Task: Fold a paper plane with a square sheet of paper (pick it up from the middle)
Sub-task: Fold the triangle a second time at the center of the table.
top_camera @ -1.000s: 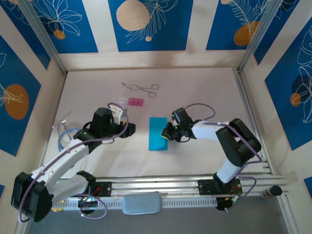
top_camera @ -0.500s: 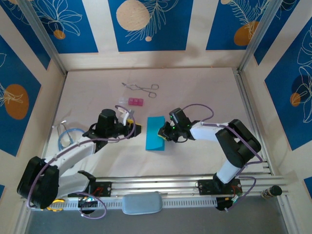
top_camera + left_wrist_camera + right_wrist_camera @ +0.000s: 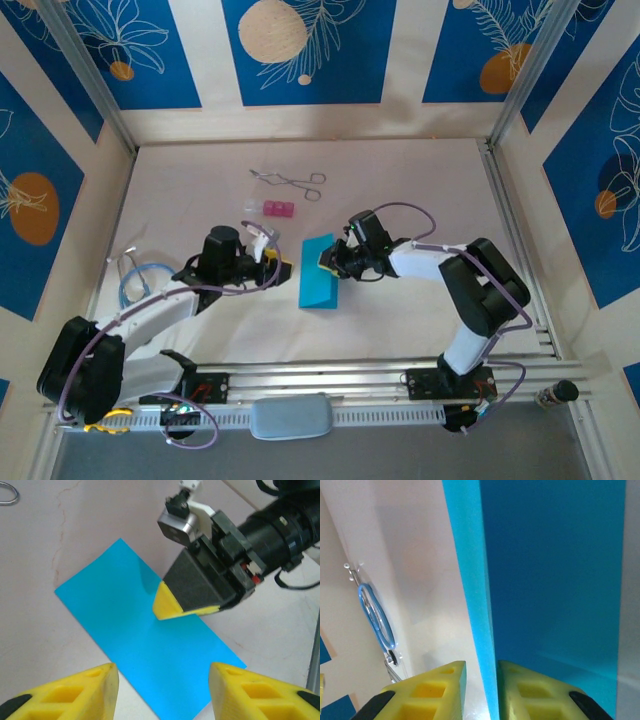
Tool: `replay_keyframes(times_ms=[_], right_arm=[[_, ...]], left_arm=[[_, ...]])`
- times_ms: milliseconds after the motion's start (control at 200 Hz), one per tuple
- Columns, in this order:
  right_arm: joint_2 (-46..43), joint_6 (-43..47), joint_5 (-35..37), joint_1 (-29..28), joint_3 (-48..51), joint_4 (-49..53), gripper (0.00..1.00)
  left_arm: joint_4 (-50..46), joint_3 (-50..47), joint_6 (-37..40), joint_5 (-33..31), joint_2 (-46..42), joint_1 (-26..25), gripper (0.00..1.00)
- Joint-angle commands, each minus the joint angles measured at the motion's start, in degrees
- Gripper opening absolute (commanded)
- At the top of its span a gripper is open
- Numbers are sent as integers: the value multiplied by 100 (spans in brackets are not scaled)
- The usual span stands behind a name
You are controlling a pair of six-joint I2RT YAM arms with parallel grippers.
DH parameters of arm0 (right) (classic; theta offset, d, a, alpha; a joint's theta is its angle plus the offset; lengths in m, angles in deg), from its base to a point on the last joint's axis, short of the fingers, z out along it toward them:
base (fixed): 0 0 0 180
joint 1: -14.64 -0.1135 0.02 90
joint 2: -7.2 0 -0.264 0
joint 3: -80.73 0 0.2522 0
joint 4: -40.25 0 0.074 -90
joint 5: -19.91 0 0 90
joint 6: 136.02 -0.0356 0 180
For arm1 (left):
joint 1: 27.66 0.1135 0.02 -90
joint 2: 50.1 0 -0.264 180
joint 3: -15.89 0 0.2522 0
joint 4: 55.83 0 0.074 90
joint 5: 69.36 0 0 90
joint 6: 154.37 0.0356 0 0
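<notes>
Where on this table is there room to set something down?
Bare: far right, between the metal forceps and the right wall; also the near strip before the cyan-blue paper sheet. Crowded: the middle, where left gripper and right gripper meet at the paper.

The top external camera sat above and behind the 2 arm bases (image 3: 440, 382), looking down and forward over the whole worktop (image 3: 400, 180) from well back. The left wrist camera hung close above the worktop, looking past the left end effector (image 3: 162, 672) and slanting down at the square sheet of paper (image 3: 125, 625), with the right end effector (image 3: 170, 611) just beyond. The right wrist camera was the nearest of the 3, looking along its own fingers (image 3: 435, 685) at the sheet's edge, with the worktop's left side behind. All 3 views shared the sheet. The top and left wrist views also shared the right end effector.
</notes>
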Motion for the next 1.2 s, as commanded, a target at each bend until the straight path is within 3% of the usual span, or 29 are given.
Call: replay_keyframes(times_ms=[0, 220, 435, 845, 1196], right_arm=[[210, 319, -328, 75, -180, 202, 22], [240, 349, -399, 203, -106, 161, 11], [130, -175, -388, 267, 101, -263, 4], [88, -475, -183, 260, 209, -344, 3], [-1, -515, -108, 250, 235, -304, 4]], left_arm=[[-15, -20, 498, -12, -75, -228, 52], [-311, 122, 1113, -477, 127, -918, 58], [198, -45, 1383, -1606, 184, -1788, 66], [587, 92, 2118, -2791, 969, -2923, 69], [1520, 164, 2299, -4434, 1730, -3587, 68]])
